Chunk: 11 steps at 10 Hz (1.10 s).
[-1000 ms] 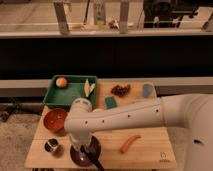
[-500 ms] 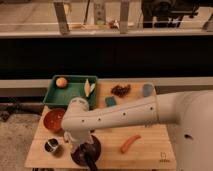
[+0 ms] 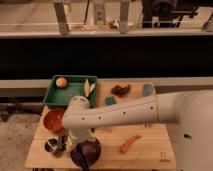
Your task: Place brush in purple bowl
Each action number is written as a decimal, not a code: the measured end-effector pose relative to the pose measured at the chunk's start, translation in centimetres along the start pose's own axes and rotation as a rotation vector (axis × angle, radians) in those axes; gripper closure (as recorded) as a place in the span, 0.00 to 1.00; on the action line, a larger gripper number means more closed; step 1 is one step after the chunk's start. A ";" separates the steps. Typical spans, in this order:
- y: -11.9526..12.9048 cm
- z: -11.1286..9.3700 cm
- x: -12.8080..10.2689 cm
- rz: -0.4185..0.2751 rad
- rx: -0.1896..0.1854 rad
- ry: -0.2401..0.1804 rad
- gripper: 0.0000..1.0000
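Observation:
The purple bowl [image 3: 87,153] sits at the front edge of the wooden table [image 3: 145,155], left of centre. My arm reaches in from the right and bends down over it. My gripper [image 3: 70,143] hangs at the bowl's left rim, between the bowl and a small metal cup [image 3: 52,146]. Its fingers stand open, and I make out nothing held between them. The brush's dark handle lies across the purple bowl, just below the gripper.
An orange-red bowl [image 3: 53,120] stands behind the metal cup. A green tray [image 3: 75,97] at the back left holds an orange ball [image 3: 61,82] and a yellow piece [image 3: 89,87]. An orange-red sausage piece [image 3: 131,143], a teal block [image 3: 110,100], a brown item [image 3: 120,90] and a grey-blue cup [image 3: 147,90] lie to the right.
The wrist and gripper have drifted slightly to the left over the purple bowl. The brush's dark handle has swung to the left; the bowls and the other objects stay where they were.

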<state>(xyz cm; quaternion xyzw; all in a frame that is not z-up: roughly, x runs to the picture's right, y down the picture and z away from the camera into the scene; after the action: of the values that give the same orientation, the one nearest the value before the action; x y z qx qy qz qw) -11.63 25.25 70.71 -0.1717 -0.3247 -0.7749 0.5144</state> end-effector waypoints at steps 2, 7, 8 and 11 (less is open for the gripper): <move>0.6 -0.1 0.4 0.033 -0.006 -0.001 0.24; 2.3 -0.6 1.2 0.084 0.002 0.000 0.24; 2.7 -0.8 1.2 0.092 0.007 0.001 0.24; 3.6 -1.6 1.4 0.134 0.025 0.012 0.24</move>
<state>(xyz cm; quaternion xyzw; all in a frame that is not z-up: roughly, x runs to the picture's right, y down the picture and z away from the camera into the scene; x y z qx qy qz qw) -8.80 22.28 71.57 -0.1820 -0.3193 -0.7355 0.5692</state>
